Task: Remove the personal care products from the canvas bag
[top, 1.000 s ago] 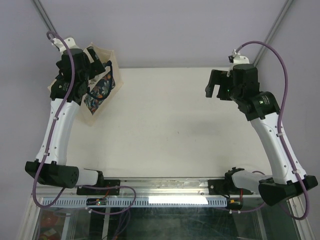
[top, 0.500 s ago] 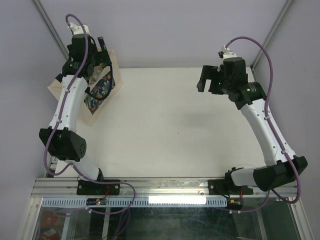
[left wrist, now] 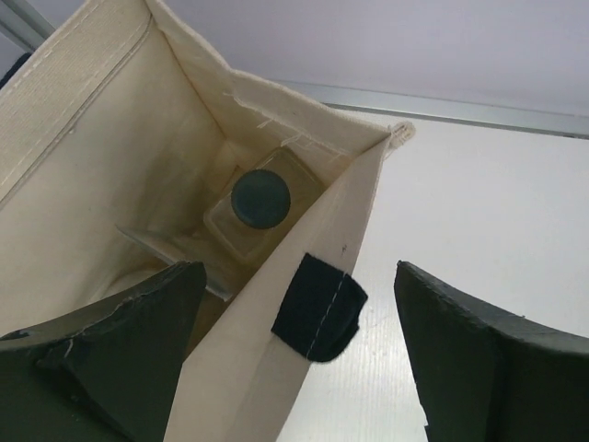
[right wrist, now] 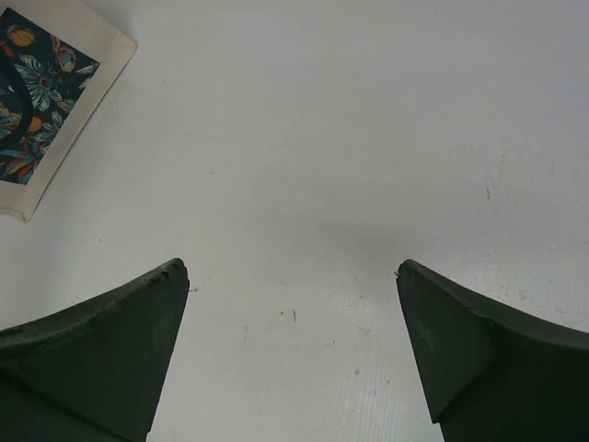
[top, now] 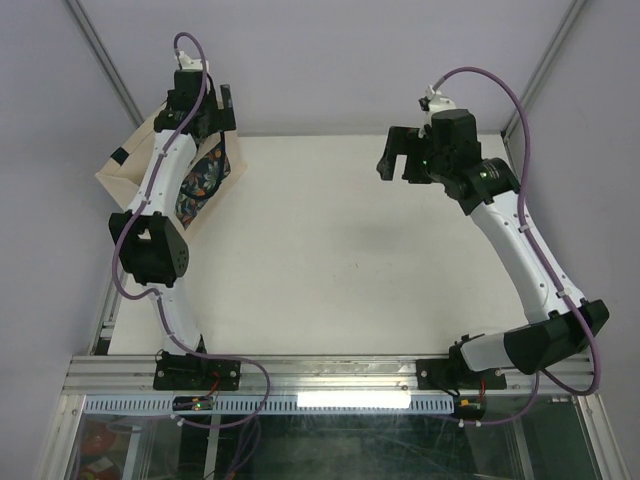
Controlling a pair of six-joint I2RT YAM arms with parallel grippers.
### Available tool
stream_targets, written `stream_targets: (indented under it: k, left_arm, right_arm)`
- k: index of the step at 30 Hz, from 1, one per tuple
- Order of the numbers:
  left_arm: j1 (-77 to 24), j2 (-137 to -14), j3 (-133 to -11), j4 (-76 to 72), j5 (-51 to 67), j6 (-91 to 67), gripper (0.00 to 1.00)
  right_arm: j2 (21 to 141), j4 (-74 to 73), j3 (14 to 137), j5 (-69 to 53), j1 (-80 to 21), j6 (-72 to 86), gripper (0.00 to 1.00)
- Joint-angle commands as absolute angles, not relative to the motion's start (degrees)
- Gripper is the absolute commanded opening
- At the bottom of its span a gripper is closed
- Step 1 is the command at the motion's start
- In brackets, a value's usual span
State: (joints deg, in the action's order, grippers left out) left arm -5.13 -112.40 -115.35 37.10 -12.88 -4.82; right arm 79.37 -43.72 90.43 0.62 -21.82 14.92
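Straddling canvas bag (left wrist: 92,138) wall, left gripper (left wrist: 294,281); dark-cap bottle (left wrist: 260,198) inside, ahead.

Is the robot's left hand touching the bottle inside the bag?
Apart. In the left wrist view, bare canvas shows between the left hand and the dark-capped bottle, which sits deep in the bag.

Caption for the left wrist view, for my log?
Open left end effector over the bag rim; dark-capped bottle inside.

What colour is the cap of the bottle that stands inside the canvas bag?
Dark, almost black; the cap shows best in the left wrist view.
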Motion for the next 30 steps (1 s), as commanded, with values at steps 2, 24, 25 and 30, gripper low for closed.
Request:
stream_targets:
  k: [2, 24, 25, 30]
  left_arm:
    - [-4.4, -114.9, -121.1, 35.6, -11.8, -2.0, 0.84]
    - [-4.5, -113.0, -120.5, 36.7, 3.8, -2.6, 0.07]
    - [-4.5, -112.4, -120.4, 36.9, 4.0, -2.7, 0.04]
    - [-4.6, -110.1, -119.3, 37.1, 6.4, -3.4, 0.00]
  right_arm:
    - [79.8, -40.5, 93.1, 1.2, -23.6, 13.8, 1.00]
    - [80.5, -39.9, 93.3, 2.9, -27.1, 12.3, 1.00]
    - [80.6, -39.9, 93.3, 3.0, -27.2, 12.2, 1.00]
    - [80.5, -39.8, 93.0, 3.5, -27.8, 11.7, 1.00]
